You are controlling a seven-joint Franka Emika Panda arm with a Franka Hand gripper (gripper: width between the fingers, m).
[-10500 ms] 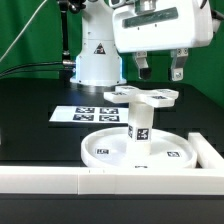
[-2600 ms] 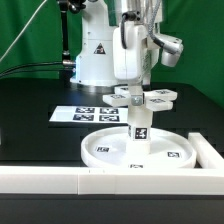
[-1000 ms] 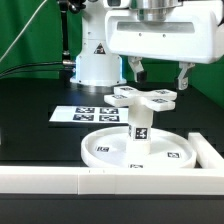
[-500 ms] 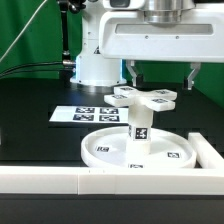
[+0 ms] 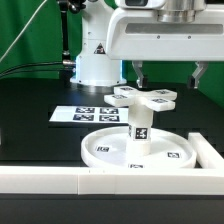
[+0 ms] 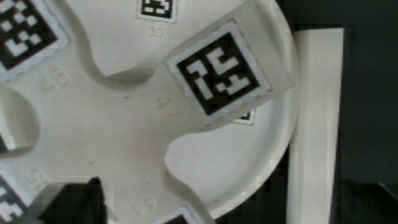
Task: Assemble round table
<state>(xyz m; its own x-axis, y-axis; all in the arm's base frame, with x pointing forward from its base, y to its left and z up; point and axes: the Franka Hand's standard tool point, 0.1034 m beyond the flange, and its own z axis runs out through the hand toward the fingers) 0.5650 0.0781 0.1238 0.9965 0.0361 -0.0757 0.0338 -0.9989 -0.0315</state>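
The large rimmed round disc point(image 5: 110, 148) lies at the front of the black table. The short cylindrical leg point(image 5: 140, 128) stands upright on its middle. The flat cross-shaped piece point(image 5: 146, 97) rests on top of the leg. My gripper point(image 5: 168, 74) hangs above and just behind the cross-shaped piece, to the exterior view's right of the leg. It is open wide and empty. The wrist view looks down on the cross-shaped piece point(image 6: 107, 110) and its markers, with the disc point(image 6: 231, 165) beneath. Two dark fingertips show at the edge.
The marker board point(image 5: 85, 113) lies flat behind the disc, toward the exterior view's left. The long white border wall point(image 5: 100, 181) runs along the front and up the exterior view's right; it also shows in the wrist view point(image 6: 320, 120). The arm's white base point(image 5: 97, 62) stands at the back.
My gripper has turned to face the camera, then shifted toward the exterior view's right, and its fingers look farther apart. The disc, leg and cross-shaped piece have turned slightly.
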